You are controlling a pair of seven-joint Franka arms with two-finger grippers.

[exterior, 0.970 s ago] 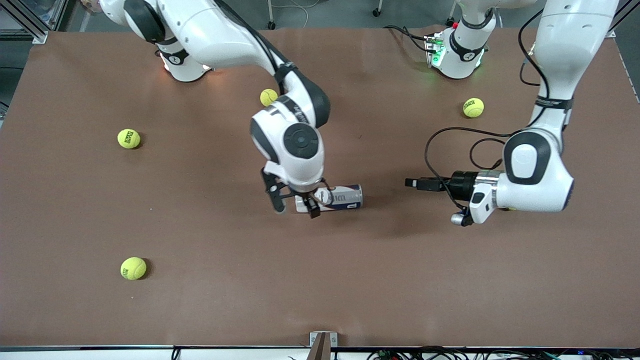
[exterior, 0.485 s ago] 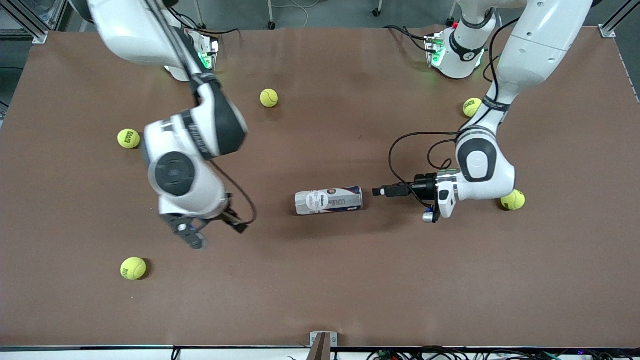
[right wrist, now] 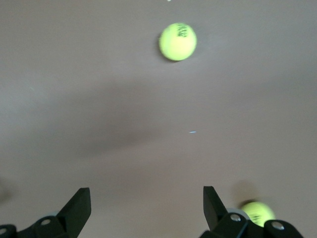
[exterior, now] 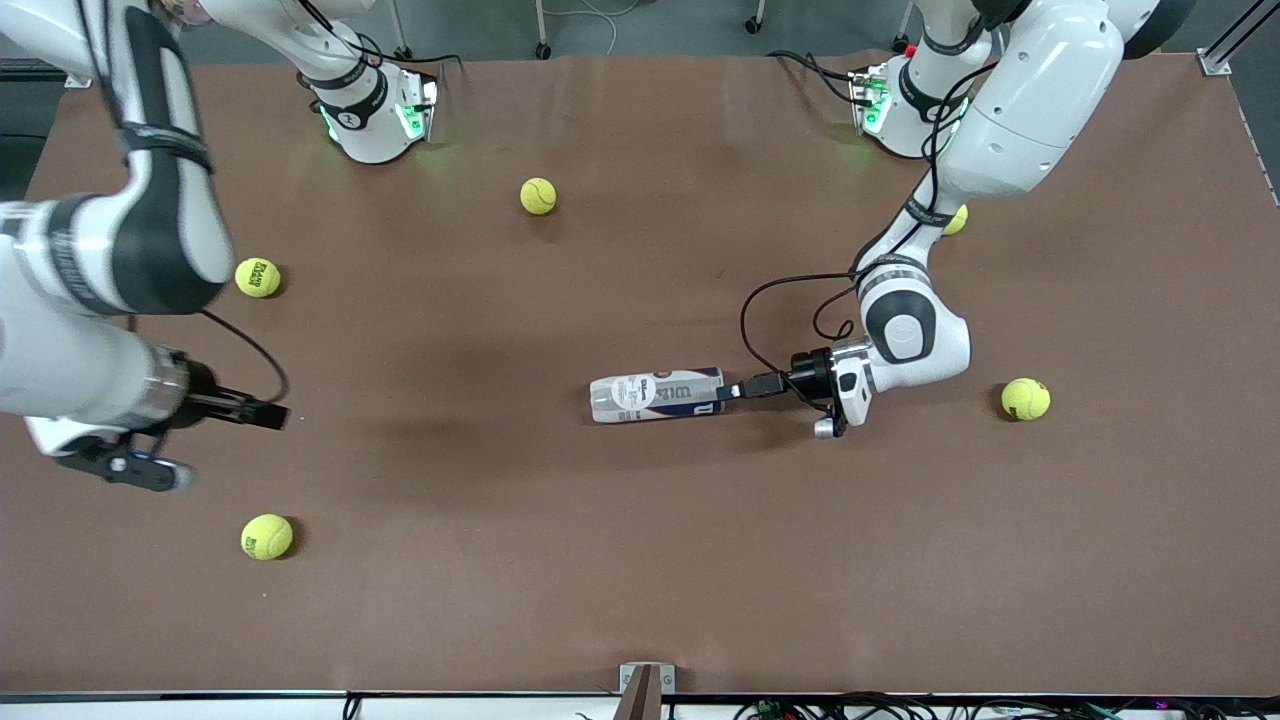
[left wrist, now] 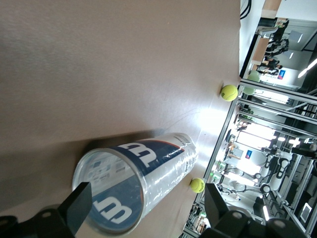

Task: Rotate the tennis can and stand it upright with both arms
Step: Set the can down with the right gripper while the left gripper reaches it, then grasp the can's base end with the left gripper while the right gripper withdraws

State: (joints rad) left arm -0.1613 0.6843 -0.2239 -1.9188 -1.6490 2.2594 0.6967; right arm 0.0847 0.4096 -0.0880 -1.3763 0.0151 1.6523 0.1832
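The tennis can (exterior: 655, 395) lies on its side in the middle of the brown table (exterior: 640, 580), a clear tube with a white and dark blue label. My left gripper (exterior: 733, 391) is level with the can's end that faces the left arm's end of the table. It is open. In the left wrist view the can (left wrist: 148, 163) shows its round end between the two spread fingers (left wrist: 79, 203) of the left gripper (left wrist: 147, 203). My right gripper (exterior: 264, 413) hangs open over bare table toward the right arm's end, with nothing between the right gripper (right wrist: 146, 203) fingers.
Several yellow-green tennis balls lie scattered: one (exterior: 258, 277) and another (exterior: 267, 536) by the right arm's end, one (exterior: 538, 196) near the bases, one (exterior: 1025, 398) beside the left arm, one (exterior: 957, 220) half hidden under it.
My right arm has swung away from the can toward its own end of the table. My left gripper has slid in to the can's end. The can has stayed in place.
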